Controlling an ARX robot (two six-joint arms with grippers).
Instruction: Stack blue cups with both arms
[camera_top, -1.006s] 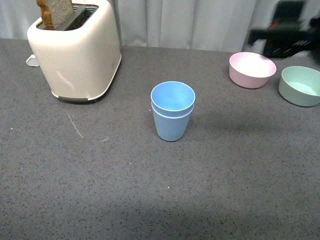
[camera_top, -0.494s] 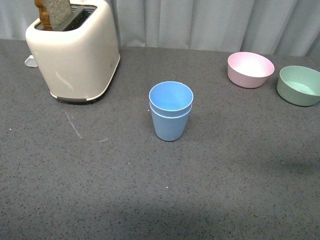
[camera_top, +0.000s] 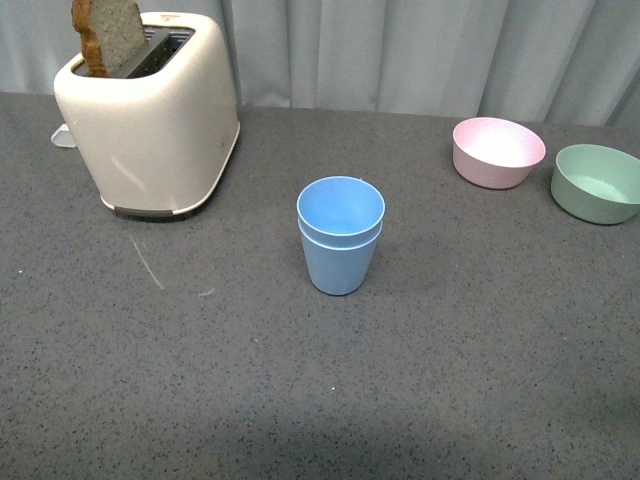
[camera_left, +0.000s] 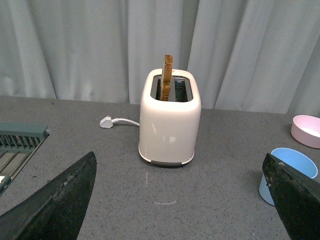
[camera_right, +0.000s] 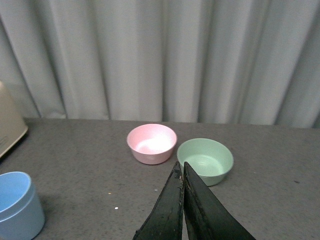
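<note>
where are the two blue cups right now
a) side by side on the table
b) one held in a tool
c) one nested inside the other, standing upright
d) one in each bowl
c, the blue cups stand upright as one stack on the table, the inner rim showing just above the outer one, with no tool touching them.

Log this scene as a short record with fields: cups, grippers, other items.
cups: two blue cups nested upright, one inside the other, mid-table
left gripper: open, empty, facing the toaster
right gripper: shut, empty, facing the pink bowl and green bowl
toaster: bread slice sticking up from slot
stacking: looks done
</note>
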